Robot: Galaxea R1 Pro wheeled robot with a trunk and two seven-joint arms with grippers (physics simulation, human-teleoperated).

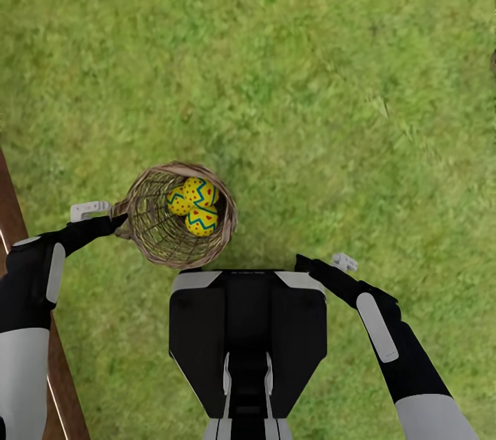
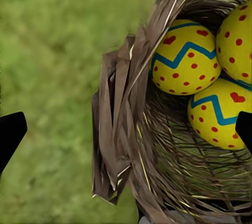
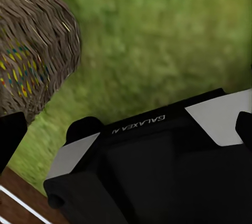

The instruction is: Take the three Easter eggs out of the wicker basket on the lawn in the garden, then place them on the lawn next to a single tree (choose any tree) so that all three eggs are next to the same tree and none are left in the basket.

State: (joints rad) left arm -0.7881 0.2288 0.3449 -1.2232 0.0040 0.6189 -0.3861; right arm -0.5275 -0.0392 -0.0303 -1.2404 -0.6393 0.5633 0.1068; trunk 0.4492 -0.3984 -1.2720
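The brown wicker basket [image 1: 170, 169] stands on the lawn [image 1: 310, 82] just in front of my trunk. Inside it lie three yellow Easter eggs with red dots and blue-green zigzags [image 1: 200, 191] [image 1: 202, 220] [image 1: 178, 203]. My left gripper [image 1: 118, 221] is open at the basket's left side. In the left wrist view its dark fingertips [image 2: 10, 134] stand wide apart on either side of the braided rim [image 2: 121, 108], with the eggs [image 2: 184, 58] [image 2: 220, 113] close behind. My right gripper [image 1: 303, 262] is open beside my trunk, apart from the basket [image 3: 31, 50]. The tree is out of view.
A brown wooden edge [image 1: 10, 213] runs along the left, close to my left arm, and shows again as a brown strip [image 3: 16, 195] in the right wrist view. My black and white trunk [image 3: 157, 150] sits right before the right gripper. Grass stretches ahead and to the right.
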